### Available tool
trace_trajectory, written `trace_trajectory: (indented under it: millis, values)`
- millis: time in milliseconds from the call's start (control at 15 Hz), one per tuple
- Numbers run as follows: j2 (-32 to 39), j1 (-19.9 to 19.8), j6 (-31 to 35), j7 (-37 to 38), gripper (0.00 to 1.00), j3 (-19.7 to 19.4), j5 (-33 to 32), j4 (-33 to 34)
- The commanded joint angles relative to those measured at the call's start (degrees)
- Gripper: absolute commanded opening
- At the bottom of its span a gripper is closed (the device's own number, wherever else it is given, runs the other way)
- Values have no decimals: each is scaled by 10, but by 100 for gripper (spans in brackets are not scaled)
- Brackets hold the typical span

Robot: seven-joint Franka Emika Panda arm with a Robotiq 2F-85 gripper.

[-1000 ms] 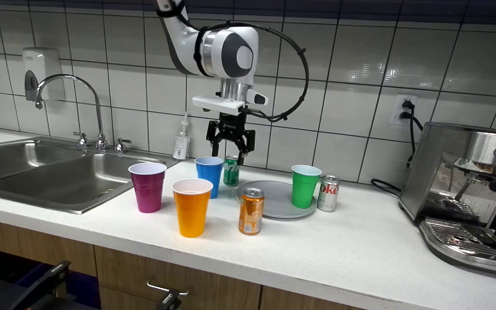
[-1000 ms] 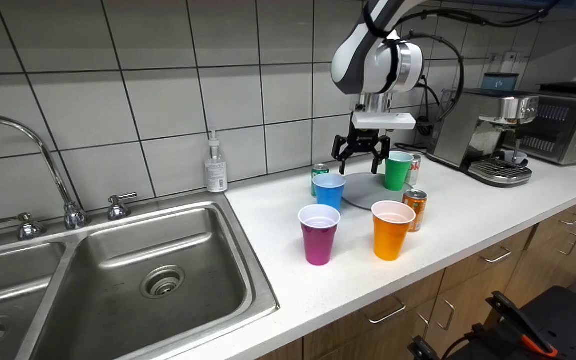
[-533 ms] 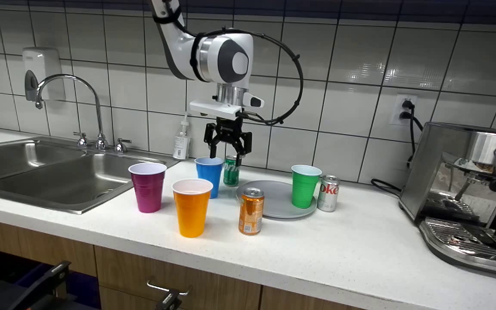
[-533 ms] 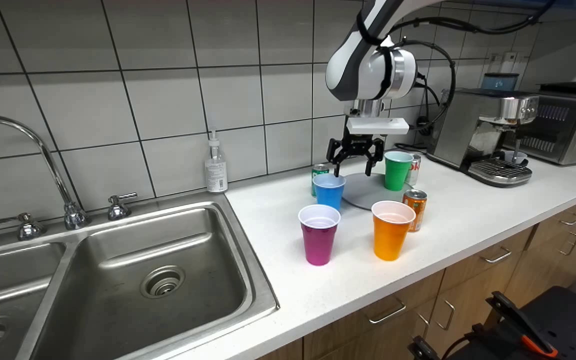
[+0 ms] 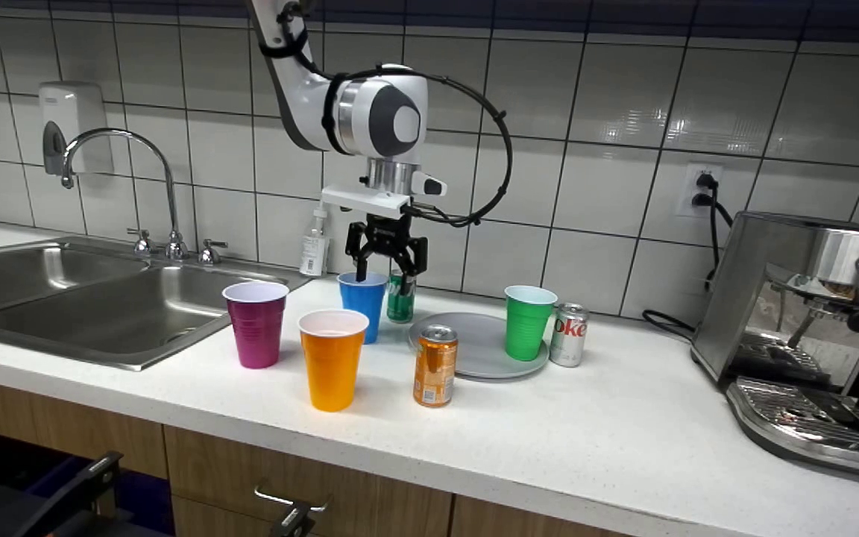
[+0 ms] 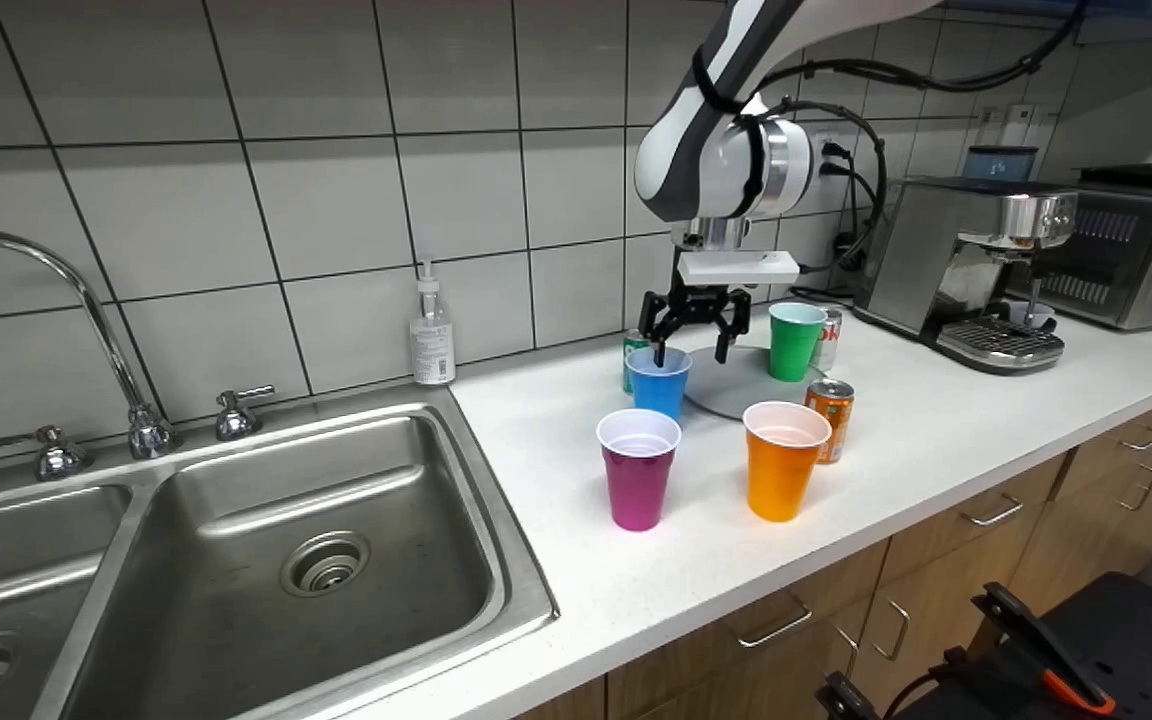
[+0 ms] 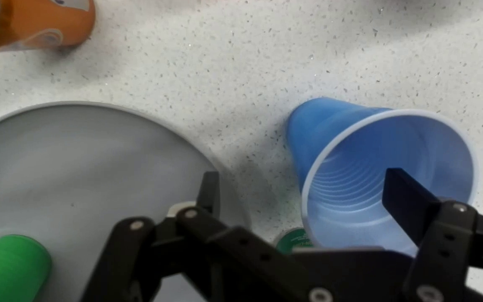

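Observation:
My gripper points down with its jaws wide apart and nothing between them. It hangs over the upright blue cup, nearest to its rim. In the wrist view one finger overlaps the mouth of the blue cup, and the other finger lies over the edge of the grey plate. Whether a fingertip dips inside the cup I cannot tell. Behind the cup stands a green can, partly covered by the cup and a finger. A green cup stands on the plate's right part in that exterior view.
A purple cup, an orange cup and an orange can stand on the counter. Beside the plate is a Coke can. A sink, soap bottle and coffee machine flank the area; tiled wall behind.
The gripper has come down and shifted left a little in both exterior views, from close by the blue cup to over its rim. Its jaws stay open. The cups and cans have not moved.

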Motion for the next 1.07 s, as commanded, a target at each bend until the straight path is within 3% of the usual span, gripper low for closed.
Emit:
trace_trajectory:
  millis: [0, 67, 200, 733, 1000]
  values:
    - [13, -1, 7, -8, 100, 4, -8, 14]
    - [14, -2, 9, -9, 75, 5, -6, 15]
    - [17, -2, 10, -10, 66, 6, -6, 18]
    - [20, -1, 10, -11, 3, 6, -8, 19]
    - [18, -5, 7, -20, 0, 12, -1, 18]
